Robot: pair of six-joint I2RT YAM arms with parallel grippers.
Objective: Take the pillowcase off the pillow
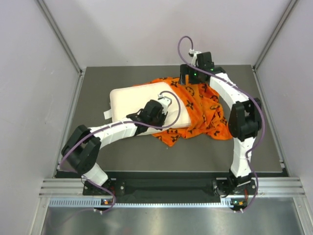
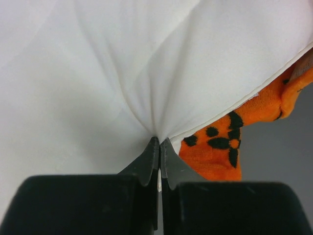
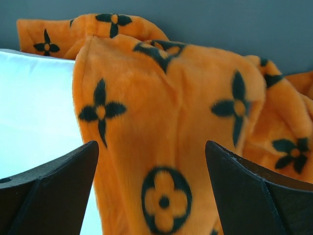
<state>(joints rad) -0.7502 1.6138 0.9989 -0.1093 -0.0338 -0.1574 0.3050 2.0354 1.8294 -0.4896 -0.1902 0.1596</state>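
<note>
The cream pillow (image 1: pixel 132 100) lies flat mid-table, mostly bare. The orange pillowcase (image 1: pixel 205 110) with black motifs is bunched over and beside its right end. My left gripper (image 1: pixel 157 116) sits at the pillow's near right part. In the left wrist view it (image 2: pixel 160 142) is shut on a pinch of the white pillow fabric (image 2: pixel 98 73), with orange pillowcase (image 2: pixel 220 147) to its right. My right gripper (image 1: pixel 188 82) hovers at the pillowcase's far edge. In the right wrist view it (image 3: pixel 151 147) is open, with a pillowcase fold (image 3: pixel 171 98) between the fingers and the pillow (image 3: pixel 34 107) to the left.
The dark grey table mat (image 1: pixel 146 152) is enclosed by pale walls at left, right and back. A small white tag (image 1: pixel 107 114) sticks out at the pillow's left edge. A metal rail (image 1: pixel 166 188) runs along the near edge by the arm bases.
</note>
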